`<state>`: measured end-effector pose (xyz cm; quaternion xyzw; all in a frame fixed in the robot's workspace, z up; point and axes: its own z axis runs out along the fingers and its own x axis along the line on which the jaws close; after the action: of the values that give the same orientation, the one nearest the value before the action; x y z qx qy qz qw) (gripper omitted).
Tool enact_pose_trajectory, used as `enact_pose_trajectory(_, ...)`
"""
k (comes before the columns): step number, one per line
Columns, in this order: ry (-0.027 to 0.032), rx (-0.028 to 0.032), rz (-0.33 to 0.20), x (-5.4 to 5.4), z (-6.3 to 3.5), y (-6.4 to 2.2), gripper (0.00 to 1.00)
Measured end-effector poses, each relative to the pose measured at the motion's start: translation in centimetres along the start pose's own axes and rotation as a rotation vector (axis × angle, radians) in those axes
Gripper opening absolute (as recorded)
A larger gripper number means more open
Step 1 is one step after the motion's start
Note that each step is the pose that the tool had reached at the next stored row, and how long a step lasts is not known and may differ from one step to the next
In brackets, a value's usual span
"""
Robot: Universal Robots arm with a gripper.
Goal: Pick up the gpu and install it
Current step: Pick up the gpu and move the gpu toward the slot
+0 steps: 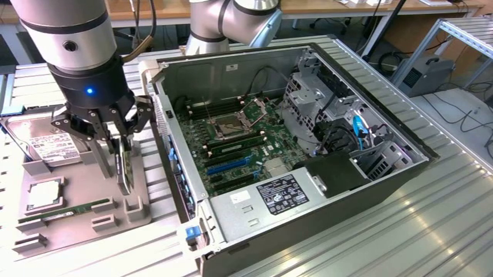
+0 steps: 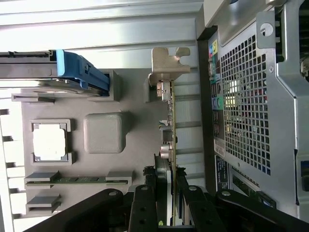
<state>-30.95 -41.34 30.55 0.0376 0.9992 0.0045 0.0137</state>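
My claw (image 1: 114, 135) is clamped on the upper edge of the gpu (image 1: 123, 170), a thin flat card of green circuit board with a silvery metal bracket. It hangs upright directly beneath me above the grey moulded plastic tray (image 1: 77, 216). I judge this the pick-up step: grip made, card already lifted clear. Next it has to be carried to the computer case.

The ribbed metal tabletop (image 1: 416, 231) shines under bright light. Behind it stand wooden desks (image 1: 324, 7); at the exterior view's right, a metal frame (image 1: 462, 29) and floor cables (image 1: 462, 118).
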Motion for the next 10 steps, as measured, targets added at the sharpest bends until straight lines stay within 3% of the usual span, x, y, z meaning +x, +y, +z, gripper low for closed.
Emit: enact_pose_trajectory(10,0.0000,0.0000,0.000,-0.01,-0.27,0.00,0.27)
